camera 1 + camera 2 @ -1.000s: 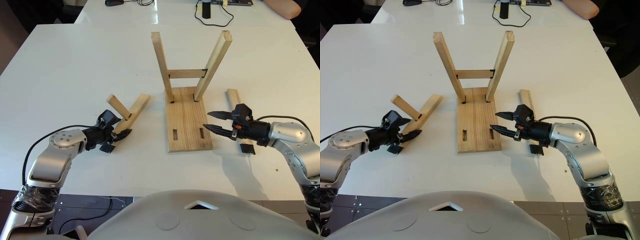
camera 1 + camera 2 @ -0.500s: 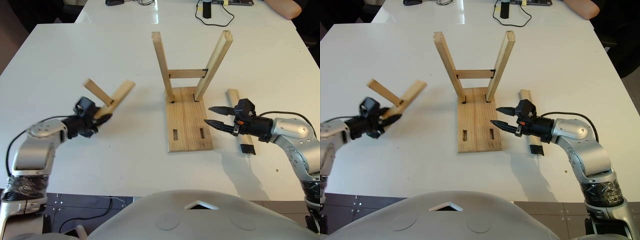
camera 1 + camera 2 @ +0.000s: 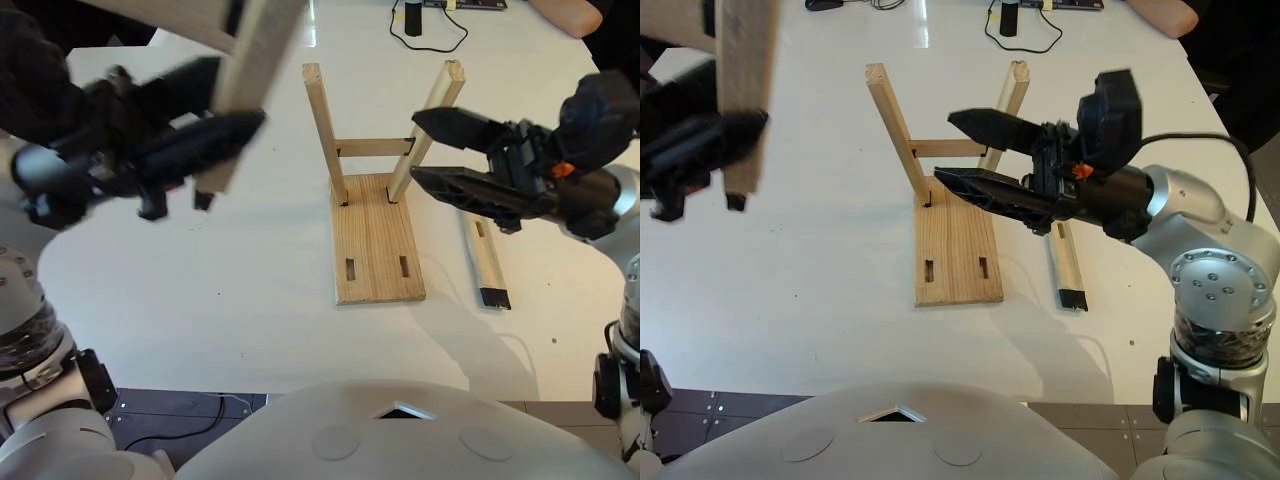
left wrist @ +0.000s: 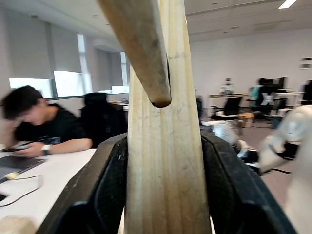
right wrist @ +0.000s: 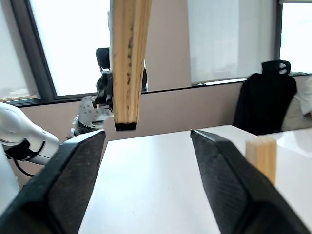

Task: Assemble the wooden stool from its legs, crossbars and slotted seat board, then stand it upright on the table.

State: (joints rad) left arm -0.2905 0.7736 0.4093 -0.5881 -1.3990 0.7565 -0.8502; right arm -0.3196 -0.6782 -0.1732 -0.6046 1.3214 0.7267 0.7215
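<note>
So, the left end effector (image 4: 165, 204) is raised well above the white counter (image 3: 200, 270), pinching a pale wooden leg with a crossbar stub (image 3: 250, 60) between both fingers, which sit flat on opposite faces of the leg. It is probably held this high to pass it to the right end effector. The board lies flat mid-counter with two empty slots (image 3: 350, 268) facing up at its near end. At the far end, a pair of wooden legs joined by a crossbar (image 3: 375, 147) already stands upright in the board, so the stool is being built upside down, roughly half done by my read. The right end effector (image 3: 414, 147) is spread and empty in the air on the right side of the standing legs. It is likely moving up to take the piece from the left one. One loose wooden leg with a black end cap (image 3: 487, 262) lies on the counter just beside the board's right edge. The held piece's upper part is cut off in the head views, so its full shape is unclear. Motion blur on the left arm hides how much of the leg the fingers cover. I can't tell how deep the standing legs sit in their slots.
</note>
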